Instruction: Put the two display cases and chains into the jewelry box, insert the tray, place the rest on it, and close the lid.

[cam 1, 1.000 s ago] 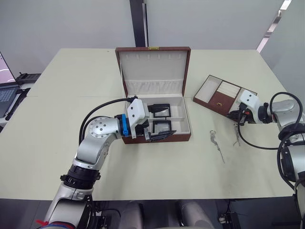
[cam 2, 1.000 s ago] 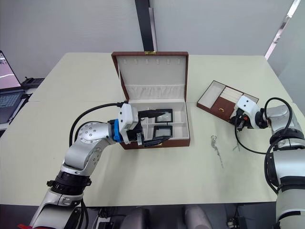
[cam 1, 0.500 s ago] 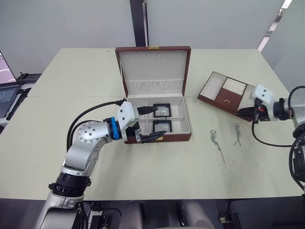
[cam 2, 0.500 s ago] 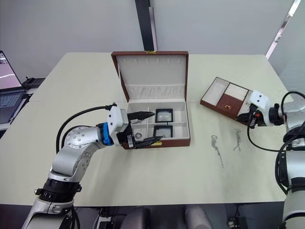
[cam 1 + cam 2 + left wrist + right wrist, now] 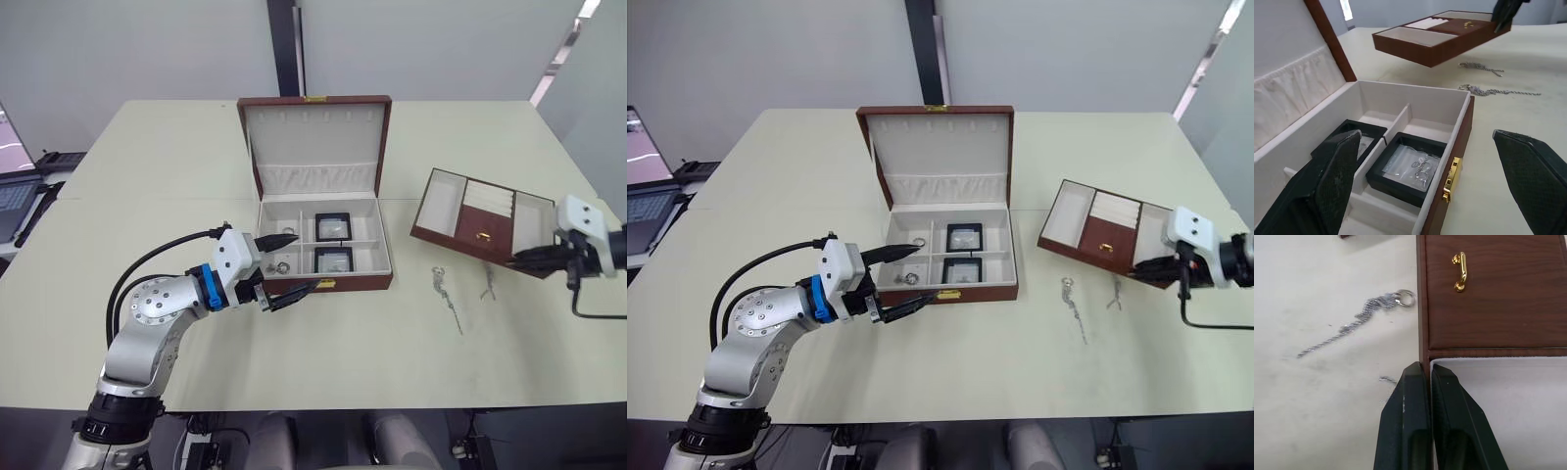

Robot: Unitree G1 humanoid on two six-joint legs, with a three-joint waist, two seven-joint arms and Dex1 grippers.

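Note:
The brown jewelry box (image 5: 369, 283) stands open at mid-table with its lid upright. Two black display cases (image 5: 332, 226) (image 5: 334, 258) lie in its right compartments, also seen as display cases (image 5: 1415, 164). My left gripper (image 5: 308, 259) is open and holds nothing, just in front of the box's left front corner. The brown tray (image 5: 440, 200) hangs tilted above the table to the right, with my right gripper (image 5: 1425, 369) shut on its near wall. Two silver chains (image 5: 444, 291) (image 5: 487, 285) lie on the table under the tray's front edge.
A small silvery piece (image 5: 282, 264) lies in the box's left compartment. The tray has a wooden lidded section with a gold handle (image 5: 1459, 271). A laptop (image 5: 12, 191) sits at the far left table edge.
My left gripper has drawn back out of the box toward the left. My right arm has pulled back to the right, lifting the tray off the table with it.

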